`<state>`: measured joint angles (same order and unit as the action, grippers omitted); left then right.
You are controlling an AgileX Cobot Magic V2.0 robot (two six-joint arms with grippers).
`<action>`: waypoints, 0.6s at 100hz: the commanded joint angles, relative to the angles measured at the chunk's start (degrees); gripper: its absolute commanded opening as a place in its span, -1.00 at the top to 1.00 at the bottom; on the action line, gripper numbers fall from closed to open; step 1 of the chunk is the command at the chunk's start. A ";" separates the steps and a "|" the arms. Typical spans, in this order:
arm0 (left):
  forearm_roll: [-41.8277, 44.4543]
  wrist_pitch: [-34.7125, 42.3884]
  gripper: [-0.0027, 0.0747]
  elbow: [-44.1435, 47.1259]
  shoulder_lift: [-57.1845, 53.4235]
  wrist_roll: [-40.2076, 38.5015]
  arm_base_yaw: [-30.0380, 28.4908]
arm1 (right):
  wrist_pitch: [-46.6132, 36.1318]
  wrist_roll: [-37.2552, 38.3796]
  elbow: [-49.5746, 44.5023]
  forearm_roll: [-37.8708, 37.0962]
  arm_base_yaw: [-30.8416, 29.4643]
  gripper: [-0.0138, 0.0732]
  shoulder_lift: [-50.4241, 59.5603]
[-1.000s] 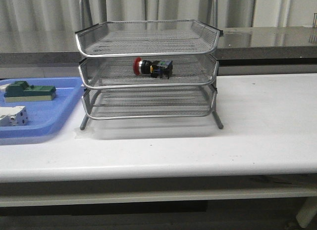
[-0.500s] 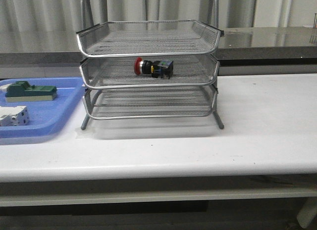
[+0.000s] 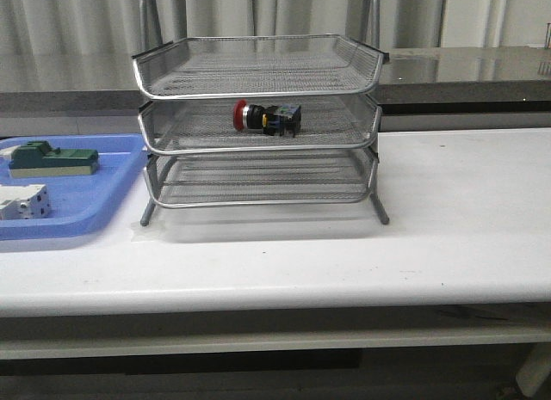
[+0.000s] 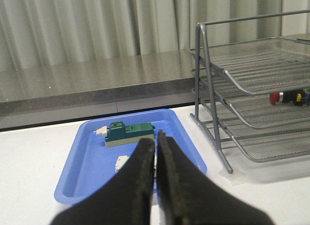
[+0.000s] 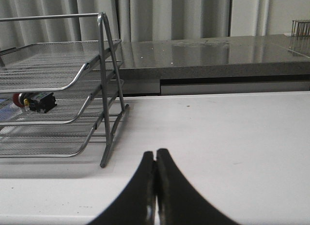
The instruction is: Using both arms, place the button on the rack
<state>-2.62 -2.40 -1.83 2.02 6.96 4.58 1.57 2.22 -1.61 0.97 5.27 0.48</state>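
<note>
The button (image 3: 265, 118), red head on a black body with a blue-yellow rear block, lies on its side in the middle tier of the silver wire-mesh rack (image 3: 258, 125). It also shows in the left wrist view (image 4: 288, 97) and the right wrist view (image 5: 35, 100). My left gripper (image 4: 156, 140) is shut and empty, held above the table in front of the blue tray, well apart from the rack (image 4: 256, 89). My right gripper (image 5: 155, 157) is shut and empty above the white table, off to the side of the rack (image 5: 58, 94). Neither arm shows in the front view.
A blue plastic tray (image 3: 103, 193) sits left of the rack and holds a green block (image 3: 50, 159) and a white-grey block (image 3: 21, 202). They also show in the left wrist view: tray (image 4: 87, 162), green block (image 4: 128, 133). A grey counter (image 3: 465, 69) runs behind the white table (image 3: 430, 211).
The front view shifts very slightly between the oldest frame and the later ones. The button and rack have not moved.
</note>
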 commanded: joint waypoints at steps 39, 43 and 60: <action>5.13 5.38 0.92 4.57 -4.24 -12.65 -6.63 | -5.06 -0.14 0.95 -0.64 -0.32 0.82 1.25; 5.43 5.73 0.92 4.57 -4.24 -12.65 -6.63 | -5.06 -0.14 0.95 -0.64 -0.32 0.82 1.25; 5.68 6.23 0.92 4.57 -4.24 -12.65 -6.63 | -5.06 -0.14 0.95 -0.64 -0.32 0.82 1.25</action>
<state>2.87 -1.46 0.06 -0.28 -4.91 -1.87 1.57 2.22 -1.61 0.97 5.27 0.61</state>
